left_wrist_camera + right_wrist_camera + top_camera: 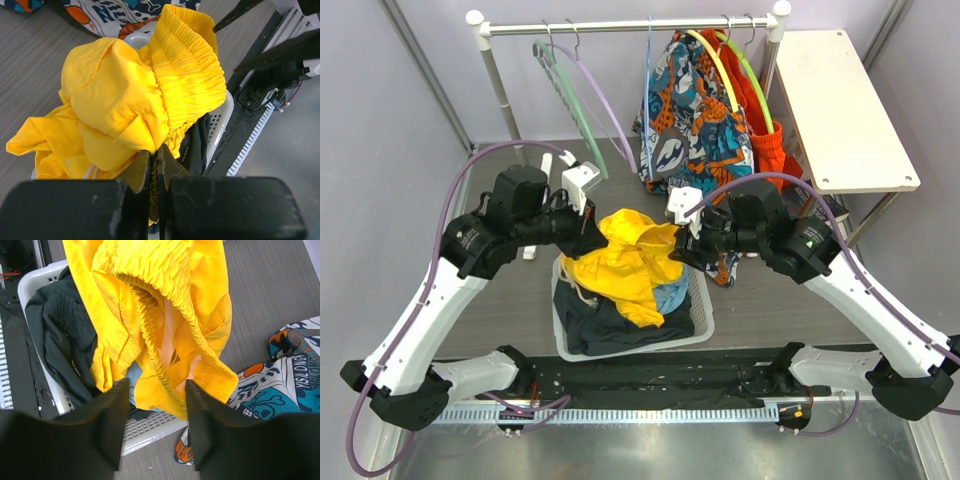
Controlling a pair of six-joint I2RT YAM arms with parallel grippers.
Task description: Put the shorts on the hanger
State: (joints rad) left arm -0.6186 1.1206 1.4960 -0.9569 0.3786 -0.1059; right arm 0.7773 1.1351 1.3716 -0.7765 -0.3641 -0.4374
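Centre of the left wrist view, left gripper [156,152]: your jaws are pressed together on a fold of the shorts [130,95], with yellow cloth pinched between them.
Lower middle of the right wrist view, right gripper [156,387]: your fingers stand apart. The gathered waistband edge hangs in the gap, and neither finger is seen pressing on it.
Position of the shorts: bunched and lifted between your two grippers at the middle of the overhead view, above the laundry basket [706,310]. The elastic waist is turned toward the right gripper.
Contents of the laundry basket: a dark garment [600,325] and a pale blue piece lie under the yellow cloth.
Light-blue hanger [648,62]: seen edge-on at upper centre of the overhead view, hooked on the rail [620,27], well apart from the shorts.
Neighbours on the rail: a mint-green hanger [575,110] and a lilac hanger [610,100] to the left, and patterned shorts [695,110] just to the right.
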